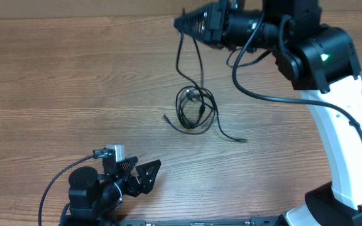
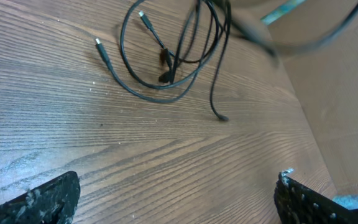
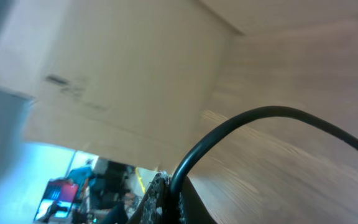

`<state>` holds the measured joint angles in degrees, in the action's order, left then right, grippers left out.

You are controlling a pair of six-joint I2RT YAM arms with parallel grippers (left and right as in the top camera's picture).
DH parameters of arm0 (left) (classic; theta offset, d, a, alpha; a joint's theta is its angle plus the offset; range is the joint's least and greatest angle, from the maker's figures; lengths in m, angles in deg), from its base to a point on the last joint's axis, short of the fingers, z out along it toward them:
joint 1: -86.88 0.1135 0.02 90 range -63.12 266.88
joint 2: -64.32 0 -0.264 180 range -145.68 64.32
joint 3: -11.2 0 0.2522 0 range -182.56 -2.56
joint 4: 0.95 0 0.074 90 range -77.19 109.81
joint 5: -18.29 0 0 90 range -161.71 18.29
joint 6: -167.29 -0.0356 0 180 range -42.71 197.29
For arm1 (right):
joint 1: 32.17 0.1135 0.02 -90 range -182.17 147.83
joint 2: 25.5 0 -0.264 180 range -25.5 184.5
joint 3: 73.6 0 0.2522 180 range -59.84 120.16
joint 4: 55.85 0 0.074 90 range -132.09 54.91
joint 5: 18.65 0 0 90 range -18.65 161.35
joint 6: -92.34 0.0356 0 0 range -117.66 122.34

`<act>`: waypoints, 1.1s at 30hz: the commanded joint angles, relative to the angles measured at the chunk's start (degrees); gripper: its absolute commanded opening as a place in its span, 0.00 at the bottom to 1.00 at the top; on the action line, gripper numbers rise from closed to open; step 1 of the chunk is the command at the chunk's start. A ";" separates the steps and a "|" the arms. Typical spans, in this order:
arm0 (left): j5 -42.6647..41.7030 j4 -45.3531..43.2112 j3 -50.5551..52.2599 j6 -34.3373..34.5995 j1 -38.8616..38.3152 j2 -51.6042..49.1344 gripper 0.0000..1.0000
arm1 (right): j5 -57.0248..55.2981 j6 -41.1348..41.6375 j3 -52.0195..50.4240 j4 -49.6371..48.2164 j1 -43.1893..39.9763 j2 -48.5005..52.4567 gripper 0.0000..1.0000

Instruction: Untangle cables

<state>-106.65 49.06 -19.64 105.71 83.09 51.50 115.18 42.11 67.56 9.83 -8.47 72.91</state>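
The cables [image 1: 195, 108] are seen near the middle of the table [image 1: 55, 94], gathered in a small loose loop with two plug ends sticking out, one to the left and one to the lower right. One strand is drawn up from this loop to the right gripper [image 1: 180, 25], which is placed above the far side of the table, close to the back edge. Its jaws are closed to a point and this strand is pinched between them. In the right wrist view, which is blurred, the same strand [image 3: 253, 115] is seen curving out from the fingers [image 3: 157, 202].

The left gripper [image 1: 144, 168] is found at the near edge of the table, well apart from the loop. Its jaws are opened wide and nothing is held in them. In the left wrist view the two fingers [image 2: 42, 198] are seen at the bottom corners, and the cables [image 2: 165, 62] lie far ahead of them, a little to the left of the middle.

Bare wood is seen between the left gripper and the loop, and also to the left of the loop. Behind the right gripper the table is closed by a brown board [image 3: 123, 81], so little room is left there.
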 commanded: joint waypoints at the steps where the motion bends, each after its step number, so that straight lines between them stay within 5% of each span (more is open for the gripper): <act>1: -0.46 -0.04 -1.03 0.31 -0.33 -0.04 1.00 | 5.51 2.21 0.96 -3.48 -2.16 -3.93 0.04; 9: -0.46 -0.04 -1.03 0.31 -0.33 -0.04 1.00 | -20.22 -4.44 0.83 17.55 -0.72 -3.50 0.04; 17: -0.46 -0.07 -1.03 0.31 -0.33 -0.04 0.99 | -19.82 -4.46 0.83 26.40 3.41 2.56 0.04; 26: -0.46 -0.07 -1.03 0.31 -0.33 -0.04 1.00 | 6.29 -8.11 2.45 8.90 1.84 -0.04 0.04; 33: -0.46 -0.07 -1.03 0.31 -0.33 -0.04 1.00 | 17.59 1.09 5.03 -15.26 -4.02 -5.79 0.04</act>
<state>-106.65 49.03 -19.64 105.71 83.09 51.50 124.56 39.22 69.55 0.67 -10.06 73.22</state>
